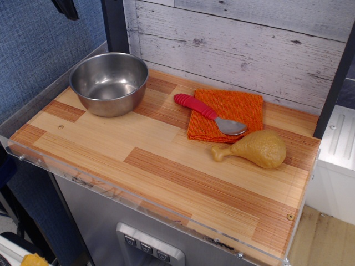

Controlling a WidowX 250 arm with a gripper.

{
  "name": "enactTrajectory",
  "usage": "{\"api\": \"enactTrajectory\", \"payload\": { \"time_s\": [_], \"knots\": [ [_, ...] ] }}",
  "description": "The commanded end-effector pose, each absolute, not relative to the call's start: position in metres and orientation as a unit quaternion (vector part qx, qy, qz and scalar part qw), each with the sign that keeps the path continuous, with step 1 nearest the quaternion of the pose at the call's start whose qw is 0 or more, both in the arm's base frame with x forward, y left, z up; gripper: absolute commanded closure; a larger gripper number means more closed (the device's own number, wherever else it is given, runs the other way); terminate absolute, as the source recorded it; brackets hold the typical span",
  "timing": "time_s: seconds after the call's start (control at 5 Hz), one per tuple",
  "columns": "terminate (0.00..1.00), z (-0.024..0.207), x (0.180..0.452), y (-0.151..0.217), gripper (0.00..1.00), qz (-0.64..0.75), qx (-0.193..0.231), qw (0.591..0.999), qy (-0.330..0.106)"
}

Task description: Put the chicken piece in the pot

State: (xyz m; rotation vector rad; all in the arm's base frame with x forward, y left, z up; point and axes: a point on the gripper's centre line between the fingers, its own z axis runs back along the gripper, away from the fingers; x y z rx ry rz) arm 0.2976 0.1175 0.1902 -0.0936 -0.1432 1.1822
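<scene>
A tan-yellow plastic toy drumstick (256,148) lies on its side near the right edge of the striped wooden tabletop (138,160), its knobbed bone end pointing left. Just behind it, a folded orange woven cloth (233,108) lies flat, and a spoon with a ribbed red handle and metal bowl (209,114) rests diagonally across it. The round shiny stainless-steel bowl (109,83) stands empty at the back left corner, well apart from the drumstick. Only a dark part (66,8) shows at the upper left, so I cannot tell how the pincer stands.
</scene>
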Motion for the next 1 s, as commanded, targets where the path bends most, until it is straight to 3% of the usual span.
{"api": "enactTrajectory", "payload": {
  "time_s": [0.0,0.4,0.8],
  "knots": [
    [0.00,0.190,0.298,0.117,0.00,0.557,-0.044,0.827,-0.067],
    [0.00,0.178,0.282,0.049,0.00,0.467,-0.060,0.880,-0.069],
    [0.00,0.163,0.263,0.014,0.00,0.391,-0.085,0.913,-0.075]
  ]
}}
